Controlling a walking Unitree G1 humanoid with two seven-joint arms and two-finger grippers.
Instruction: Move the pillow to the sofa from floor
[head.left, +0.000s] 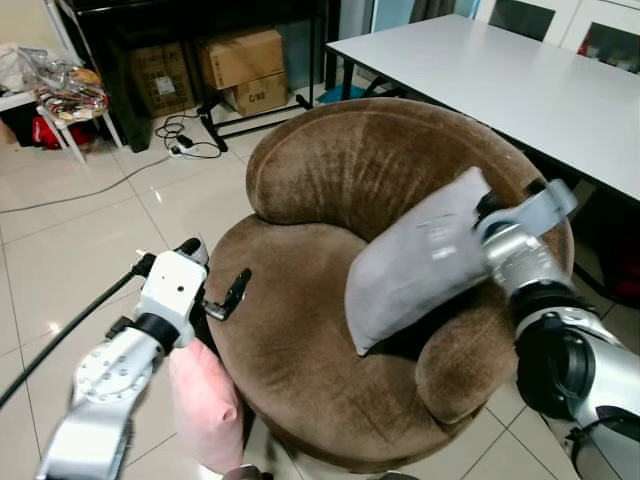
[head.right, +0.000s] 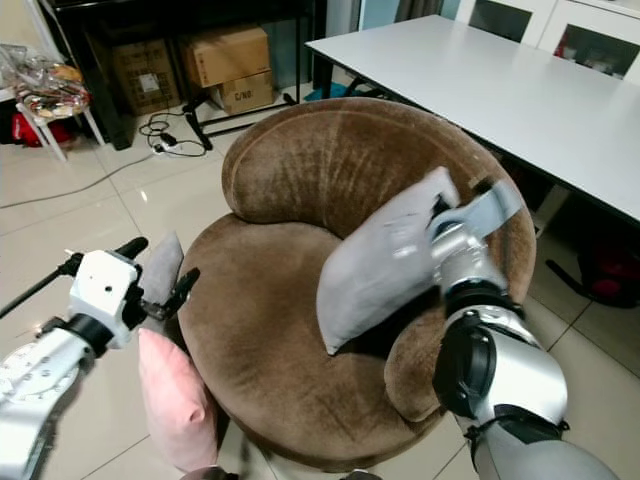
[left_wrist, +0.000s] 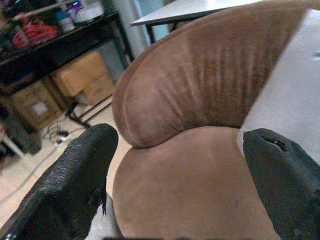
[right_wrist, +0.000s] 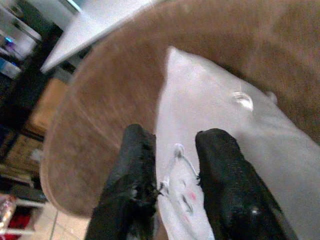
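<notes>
1. At the far left stands a small white side table (head.left: 60, 120) with bags on it, and next to it cardboard boxes (head.left: 243, 58) sit under a dark shelf. I cannot see what is inside the boxes.
2. The left gripper (head.left: 222, 293) hangs just beside the left edge of the sofa (head.left: 330, 330), its fingers (left_wrist: 75, 180) spread wide with nothing between them.
3. Below this arm, a pink pillow (head.left: 205, 405) and a grey one (head.right: 158, 268) lean on the floor against the sofa.
4. The grey pillow (head.left: 420, 265) is pale and smooth, with a small printed label. It stands tilted on the brown round seat, leaning on the backrest and the right armrest.
5. The right gripper (right_wrist: 172, 170) pinches the upper corner of this pillow between its fingers.
6. At the right stands a white table (head.left: 500, 70).
</notes>
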